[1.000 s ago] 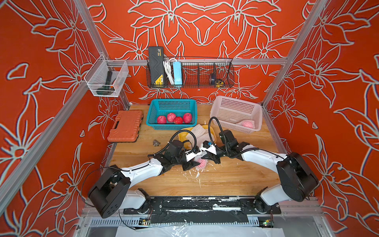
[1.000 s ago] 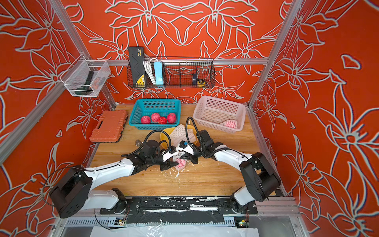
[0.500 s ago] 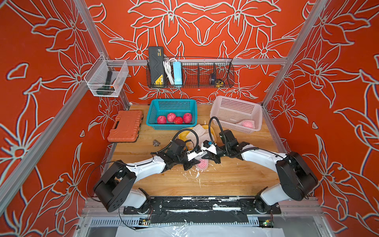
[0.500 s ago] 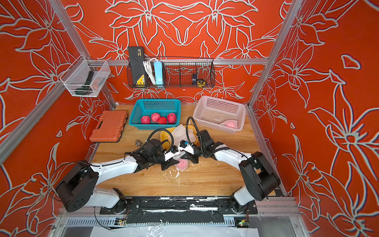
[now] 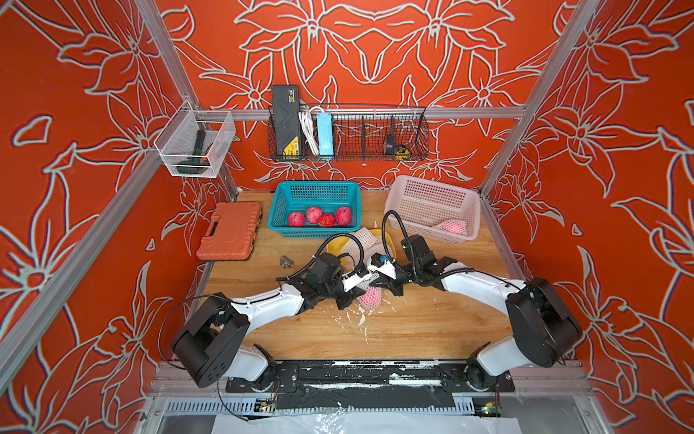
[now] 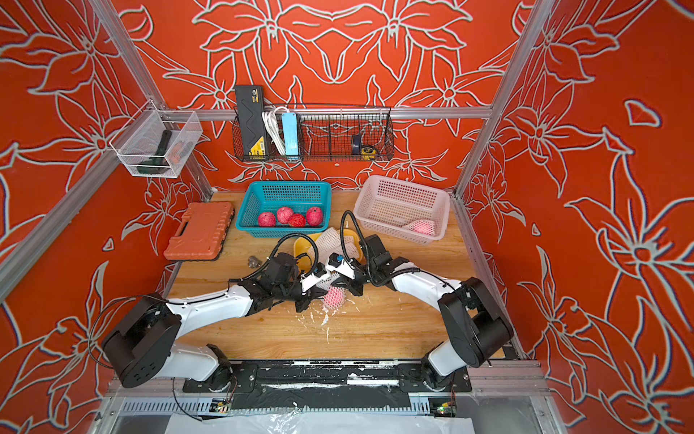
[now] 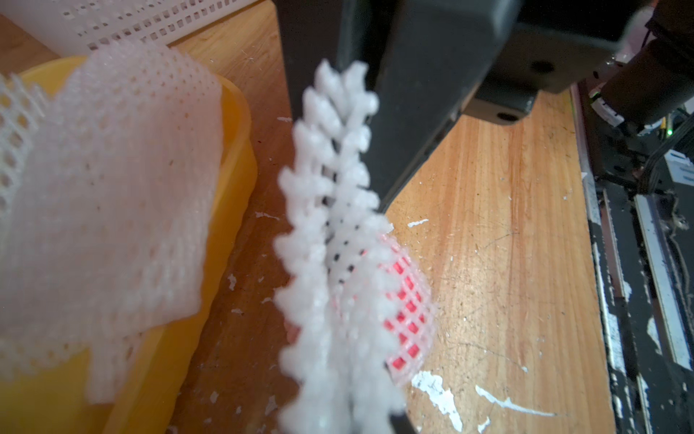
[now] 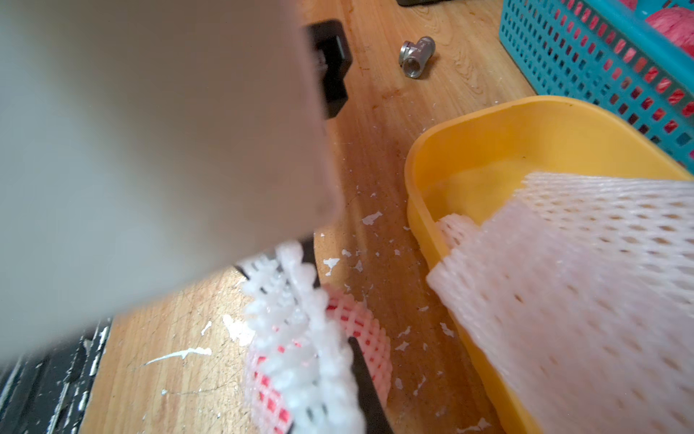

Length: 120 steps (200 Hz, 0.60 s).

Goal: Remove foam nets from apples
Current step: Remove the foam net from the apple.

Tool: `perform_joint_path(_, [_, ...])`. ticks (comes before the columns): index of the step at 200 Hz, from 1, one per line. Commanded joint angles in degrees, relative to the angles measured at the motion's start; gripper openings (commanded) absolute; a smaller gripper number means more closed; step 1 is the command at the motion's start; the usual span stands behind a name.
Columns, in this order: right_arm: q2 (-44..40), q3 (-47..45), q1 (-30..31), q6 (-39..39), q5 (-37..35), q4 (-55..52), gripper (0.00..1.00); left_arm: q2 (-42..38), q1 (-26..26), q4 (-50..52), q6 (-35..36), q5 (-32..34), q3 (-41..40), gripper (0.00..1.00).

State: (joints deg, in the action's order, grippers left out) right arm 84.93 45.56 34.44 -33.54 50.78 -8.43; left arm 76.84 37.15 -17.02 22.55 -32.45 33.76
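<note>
Mid-strip: left claw [image 5: 356, 291] clenched on rim of white foam mesh net [image 7: 330, 225], right claw [image 5: 386, 287] seemingly pinching it too; round red-pink apple [image 7: 407, 300] inside, at middle of wooden desk [image 5: 413, 330]. Next: spread rim, peel off.

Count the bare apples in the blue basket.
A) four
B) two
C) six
A: four unwrapped red apples lie in the blue basket.
</note>
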Motion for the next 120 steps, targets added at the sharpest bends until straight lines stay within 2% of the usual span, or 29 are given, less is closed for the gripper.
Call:
perform_joint_path(1, [-0.4, 0.1, 0.3, 0.0, 2.5, 1.6, 0.12, 0.7, 0.4, -0.6, -0.6, 2.7, 2.1, 0.16])
perform_joint_path(12, [-0.2, -0.2, 0.3, 0.0, 2.2, 2.0, 0.12, 0.8, 0.3, 0.7, -0.5, 3.3, 2.6, 0.25])
perform_joint_path(30, [0.3, -0.5, 0.3, 0.0, 1.9, 2.7, 0.12, 0.9, 0.0, 2.7, -0.1, 4.7, 2.8, 0.49])
perform_joint_path(49, [0.9, -0.5, 0.3, 0.0, 1.5, 2.9, 0.12, -0.1, -0.8, 4.1, 0.2, 4.8, 2.2, 0.58])
perform_joint_path(76, [1.0, -0.5, 0.2, 0.7, 0.4, 4.4, 0.11, -2.5, -1.2, 6.2, 1.7, 5.4, 0.5, 0.62])
perform_joint_path(90, [0.9, -0.6, 0.2, 0.9, 0.0, 5.2, 0.08, -3.2, -1.3, 7.9, 2.6, 5.1, -0.2, 0.62])
perform_joint_path(120, [1.0, -0.8, 0.2, 2.0, 0.1, 6.8, 0.09, -2.8, -1.3, 8.2, 2.7, 2.7, -1.9, 0.60])
